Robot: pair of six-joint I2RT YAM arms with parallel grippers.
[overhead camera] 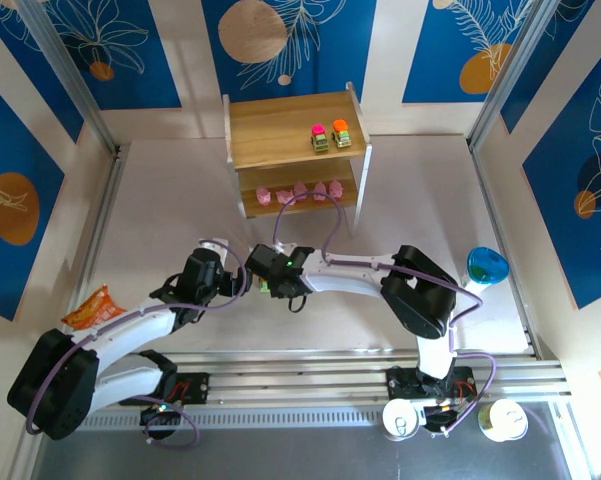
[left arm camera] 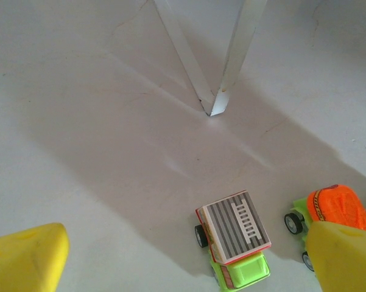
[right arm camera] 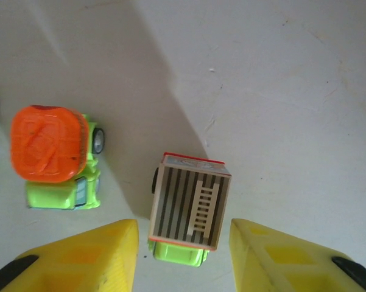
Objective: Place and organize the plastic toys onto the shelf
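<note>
Inspection of right gripper (right arm camera: 183, 230): found parted, straddling cab of grey-striped truck (right arm camera: 190, 210), not clamped. Noted orange-topped truck (right arm camera: 52, 152) just beside one finger. Found left gripper (left arm camera: 186, 243) fully released, holding nothing, both trucks near one finger. Noted shelf (overhead camera: 290, 130) well beyond both grippers, bearing two trucks (overhead camera: 330, 136) above, pink figures (overhead camera: 300, 192) below.

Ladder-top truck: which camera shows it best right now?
Right wrist: the ladder-top truck sits centred, roof fully visible, by the right gripper. Left wrist shows it low in frame, cab near the edge. From above, too small to make out.
</note>
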